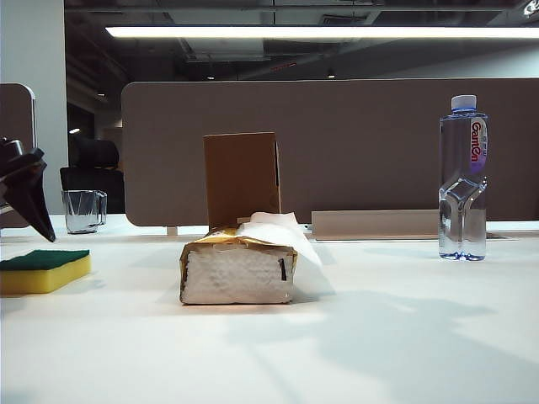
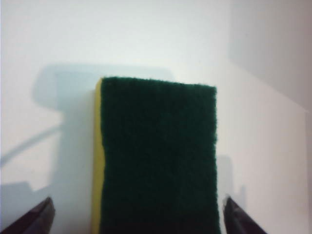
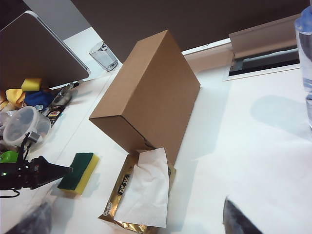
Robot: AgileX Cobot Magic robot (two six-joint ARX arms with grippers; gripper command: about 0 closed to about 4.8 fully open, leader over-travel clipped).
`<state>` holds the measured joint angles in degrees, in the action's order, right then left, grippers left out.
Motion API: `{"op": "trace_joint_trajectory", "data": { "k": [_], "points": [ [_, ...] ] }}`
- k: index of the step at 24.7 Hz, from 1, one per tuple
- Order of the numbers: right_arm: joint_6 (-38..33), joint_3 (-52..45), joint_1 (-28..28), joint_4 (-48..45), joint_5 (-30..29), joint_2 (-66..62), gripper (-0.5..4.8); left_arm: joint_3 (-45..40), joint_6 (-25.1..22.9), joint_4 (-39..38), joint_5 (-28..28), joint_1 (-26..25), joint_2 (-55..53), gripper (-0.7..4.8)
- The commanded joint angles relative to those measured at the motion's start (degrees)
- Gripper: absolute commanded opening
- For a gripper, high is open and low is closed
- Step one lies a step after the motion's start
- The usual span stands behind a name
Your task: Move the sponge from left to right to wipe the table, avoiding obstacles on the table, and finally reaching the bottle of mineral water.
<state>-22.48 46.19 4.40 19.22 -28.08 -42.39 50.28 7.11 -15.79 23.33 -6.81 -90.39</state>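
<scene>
While flat, sponge (image 2: pixel 158 156) lengthwise between left pincer (image 2: pixel 136 214) fingertips.

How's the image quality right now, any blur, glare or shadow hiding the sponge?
Left wrist view: soft focus, the sponge fuzzy-edged, pale bluish shadows on the table, open left pincer tips dark at the corners. Exterior view: sharp, ceiling strip light overexposed, broad soft shadows across the table. Right wrist view: evenly lit, right pincer tips blurred.

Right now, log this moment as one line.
left gripper: open above sponge | right gripper: open, raised over table | sponge: untouched, left end | bottle: far right
</scene>
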Motion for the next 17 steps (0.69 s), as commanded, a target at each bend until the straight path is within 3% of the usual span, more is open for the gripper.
{"op": "trace_joint_trajectory", "data": {
  "k": [1,17],
  "points": [
    [-0.04,0.50,0.00,-0.52,-0.15,0.07,4.72,0.42,-0.26,1.49,-0.20,-0.07,-1.01,4.79],
    [-0.02,0.50,0.00,0.72,-0.11,0.07,4.72,0.52,-0.92,4.90,-2.56,-0.02,-2.16,4.79]
  ]
}}
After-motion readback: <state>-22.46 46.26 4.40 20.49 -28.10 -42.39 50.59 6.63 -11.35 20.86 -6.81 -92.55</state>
